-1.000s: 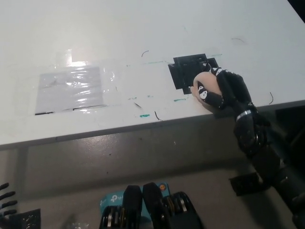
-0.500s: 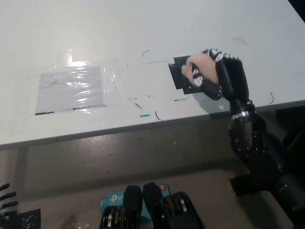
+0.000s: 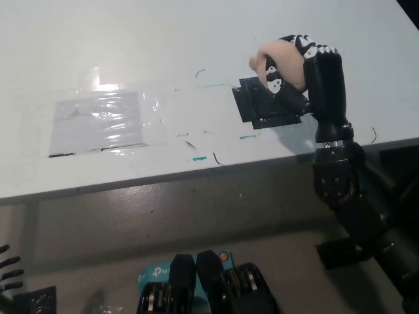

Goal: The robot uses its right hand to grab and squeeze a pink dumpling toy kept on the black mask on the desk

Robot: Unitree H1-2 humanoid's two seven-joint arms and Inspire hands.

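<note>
Fingertips of the black left hand (image 3: 6, 265) poke in at the lower left edge, well below the bench; too little of it shows to tell whether it is open or closed. On the white bench (image 3: 196, 39) a rectangular patch of clear crinkled plastic film (image 3: 98, 123) lies taped flat towards the left, with small green and black pen marks (image 3: 198, 158) scattered to its right near the front edge. Further right sits the flat black square mask (image 3: 265, 104), lying bare on the bench top. Above the mask's far right corner, the black right hand (image 3: 301, 69) holds the soft, rounded pink dumpling toy (image 3: 278, 62), its fingers (image 3: 278, 85) wrapped closely around it. The toy appears raised clear of the mask, with only its left side showing past the hand.
</note>
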